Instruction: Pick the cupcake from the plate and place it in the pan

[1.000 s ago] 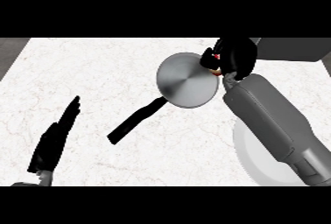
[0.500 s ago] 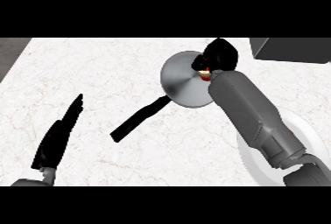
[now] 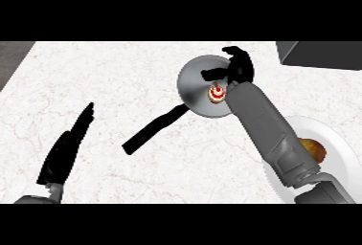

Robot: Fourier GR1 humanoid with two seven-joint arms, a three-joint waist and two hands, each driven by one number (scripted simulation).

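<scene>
The cupcake [image 3: 217,93], with a red and white top, sits inside the round grey pan [image 3: 194,79] toward its right side. The pan's black handle [image 3: 152,131] points down-left. My right hand [image 3: 239,67] hovers over the pan's far right rim, fingers spread and thumb stretched left. The cupcake lies just below the thumb, apart from the fingers. The white plate [image 3: 343,143] is at the right edge, partly hidden by my right forearm. My left hand [image 3: 67,148] rests open at the left, fingers straight.
A brown rounded food item [image 3: 314,149] lies on the white plate. A dark grey box [image 3: 318,55] stands at the counter's back right corner. The counter's dark left edge shows at the upper left.
My right hand has moved left over the pan and spread its fingers. The cupcake has left the hand and now sits in the pan. The left hand has not moved.
</scene>
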